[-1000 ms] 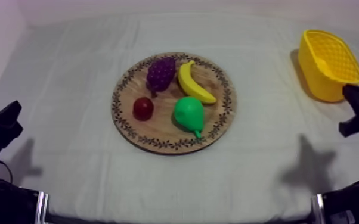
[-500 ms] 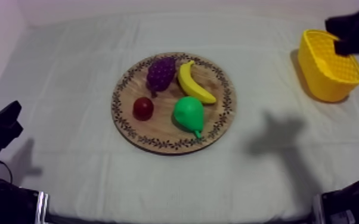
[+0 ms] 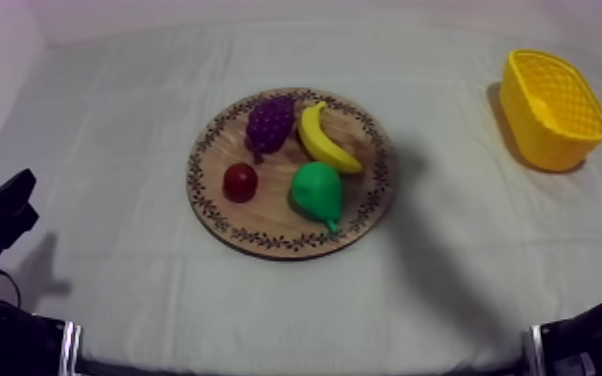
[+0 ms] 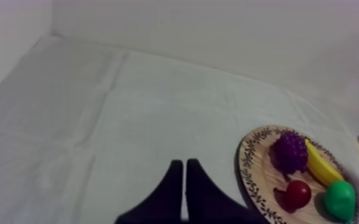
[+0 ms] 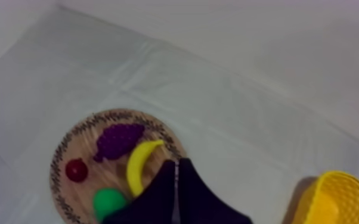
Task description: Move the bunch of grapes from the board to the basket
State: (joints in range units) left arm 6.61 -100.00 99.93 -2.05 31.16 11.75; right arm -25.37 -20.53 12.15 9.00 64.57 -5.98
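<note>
Top view counts one round wooden board (image 3: 265, 218) in the middle of the table (image 3: 115, 120), one yellow basket (image 3: 527, 112) and four toy fruits: one bunch of grapes (image 3: 270, 122), one banana (image 3: 323, 140), one pear (image 3: 317, 192) and one small red fruit (image 3: 240, 181). All four fruits lie on the board. The bunch of grapes sits on the board's far left part, just beside the banana, with the small red fruit nearer on the left and the pear at the near right. The basket stands at the table's far right, close to the right edge and well apart from the board, with bare table between them. Wide bare table also runs round the board toward the left, far and near edges. The robot has two pincers. In the left wrist view the left pincer (image 4: 184, 164) is closed to a narrow wedge with nothing in it, over bare table to the left of the board. In the right wrist view the right pincer (image 5: 178, 162) is likewise closed on nothing and looks down on the board from above, its tip showing against the board's rim beside the banana's end, with the basket off to the side.
</note>
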